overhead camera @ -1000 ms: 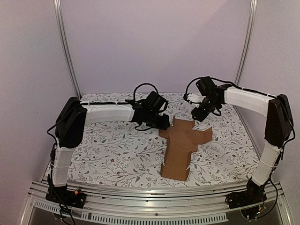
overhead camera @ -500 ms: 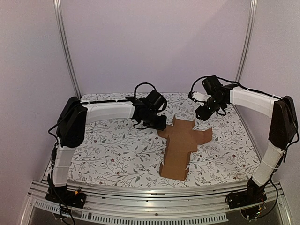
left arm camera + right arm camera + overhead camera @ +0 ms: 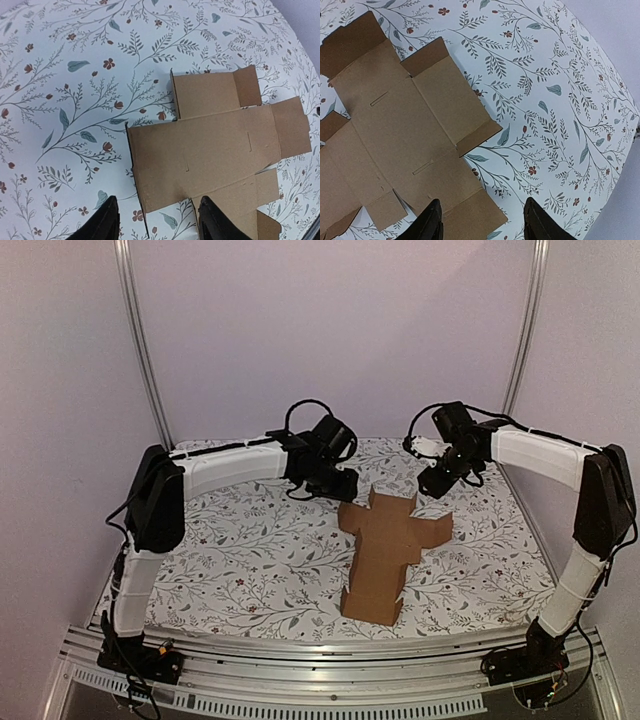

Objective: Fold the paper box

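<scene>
"What is that paper box (image 3: 388, 550) made of?"

"Plain brown cardboard, matte. It's a flat cross-shaped sheet with creased flaps, lying in the middle of the flower-printed tabletop (image 3: 240, 560)."

"And the black fingers?"

"The left fingers (image 3: 106, 225) are spread wide over one end of the sheet, gripping nothing. The right fingers (image 3: 432, 226) are just as wide apart, empty too, above the other side."
</scene>
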